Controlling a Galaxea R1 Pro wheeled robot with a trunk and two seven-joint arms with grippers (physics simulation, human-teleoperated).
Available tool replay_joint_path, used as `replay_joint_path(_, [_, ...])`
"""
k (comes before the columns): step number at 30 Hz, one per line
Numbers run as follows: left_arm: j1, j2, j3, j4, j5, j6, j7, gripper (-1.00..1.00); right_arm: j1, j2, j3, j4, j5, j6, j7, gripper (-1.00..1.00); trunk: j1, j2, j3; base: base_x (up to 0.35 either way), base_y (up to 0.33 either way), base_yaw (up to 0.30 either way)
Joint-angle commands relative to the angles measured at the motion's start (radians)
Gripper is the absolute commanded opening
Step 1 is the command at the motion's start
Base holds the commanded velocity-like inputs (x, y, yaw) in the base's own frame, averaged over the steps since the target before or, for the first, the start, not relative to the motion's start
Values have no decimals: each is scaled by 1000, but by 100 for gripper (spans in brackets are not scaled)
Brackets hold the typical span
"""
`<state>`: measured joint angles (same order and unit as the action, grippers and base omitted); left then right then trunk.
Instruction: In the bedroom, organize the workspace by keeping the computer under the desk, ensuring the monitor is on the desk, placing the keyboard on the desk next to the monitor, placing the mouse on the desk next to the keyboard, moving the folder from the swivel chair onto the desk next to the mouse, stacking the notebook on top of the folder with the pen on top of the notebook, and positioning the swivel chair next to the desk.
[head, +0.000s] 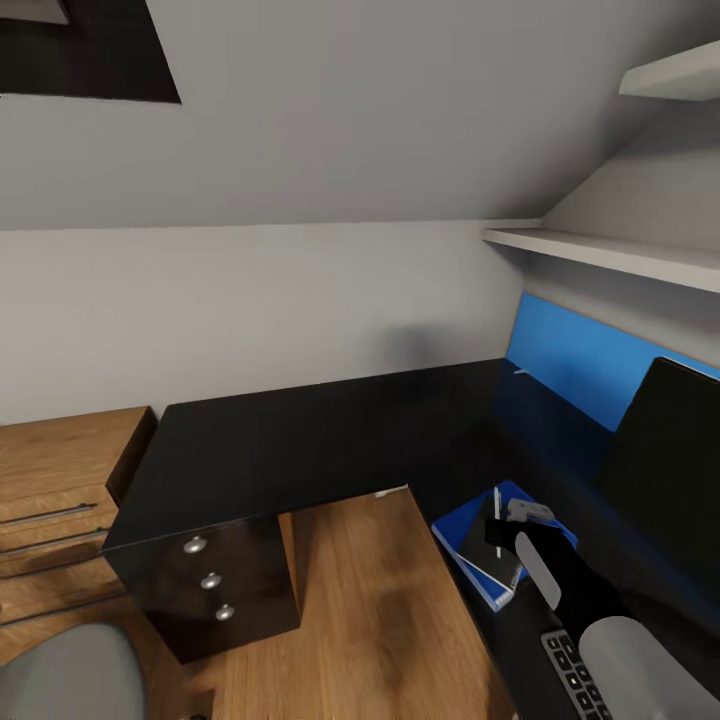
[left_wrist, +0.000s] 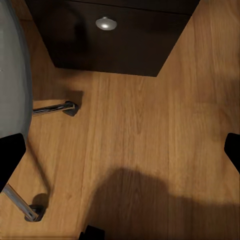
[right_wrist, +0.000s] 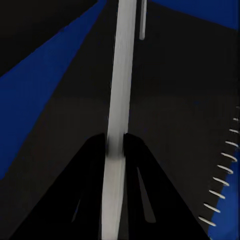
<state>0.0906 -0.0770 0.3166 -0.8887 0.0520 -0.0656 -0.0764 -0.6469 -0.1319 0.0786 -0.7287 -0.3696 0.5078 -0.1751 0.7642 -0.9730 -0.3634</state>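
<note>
My right gripper (head: 503, 528) is shut on the thin white pen (right_wrist: 120, 75), holding it just above the dark spiral notebook (head: 488, 562). The notebook lies on the blue folder (head: 452, 528) on the right wing of the black desk (head: 300, 440). The monitor (head: 668, 470) stands behind them and the keyboard (head: 575, 675) lies nearer me, partly under my right arm. In the left wrist view my left gripper (left_wrist: 120, 150) hangs open over the wood floor, beside the swivel chair (left_wrist: 12, 75). The mouse and computer are out of view.
A black drawer unit (head: 215, 585) with round silver knobs stands under the desk's left wing. A light-wood cabinet (head: 60, 500) is to its left. The chair's chrome legs and castors (left_wrist: 35, 212) lie close to my left gripper. White wall shelves (head: 610, 250) hang above the monitor.
</note>
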Motion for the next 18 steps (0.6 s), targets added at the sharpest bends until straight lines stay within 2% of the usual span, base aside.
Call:
replay_joint_path(1, [0,-1,4,-1,5,0,-8,100,0,-2,6,-2,-12,3,-9,-100,0,-1,-1,-39,-8,0])
replay_joint_path(18, [0,-1,3,-1,6,0,-7,100,-1,-2,8,0,-12,3,-9,-100,0,-1,-1,-5,-1,0])
